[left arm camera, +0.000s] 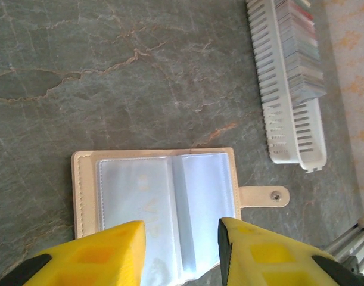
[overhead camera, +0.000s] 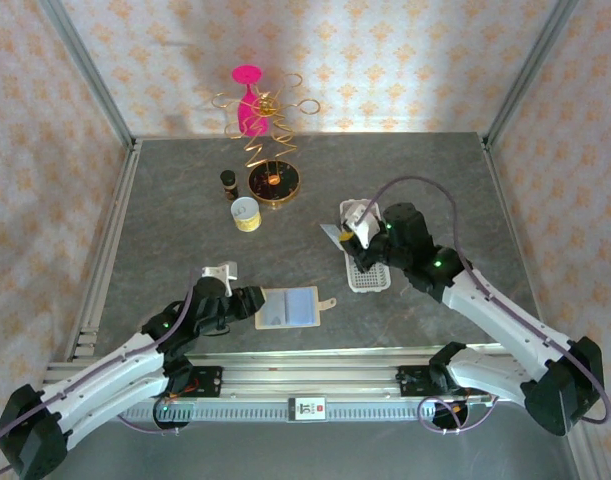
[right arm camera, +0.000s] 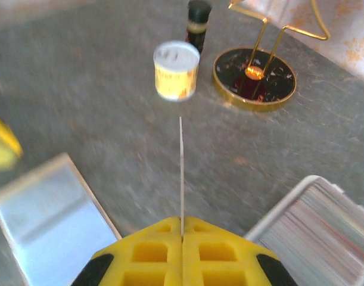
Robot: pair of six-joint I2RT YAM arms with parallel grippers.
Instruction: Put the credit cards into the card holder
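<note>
Right claw (right arm camera: 182, 225) is pressed together on a thin card (right arm camera: 181, 167), held upright and edge-on over the table (right arm camera: 80, 119), just beside the white tray (right arm camera: 283, 205). More cards (left arm camera: 301, 59) stand packed on edge in that tray. Left claw (left arm camera: 182, 250) is spread, hovering over an open beige wallet (left arm camera: 110, 179). The card looks light, stiff and slippery, so a firm pinch on one end suits it. The tray's low rim and tight rows leave little slack, though bare table lies around it.

Open wallet (left arm camera: 158, 196), tin (right arm camera: 176, 70), perhaps a dark bottle (right arm camera: 199, 24)
</note>
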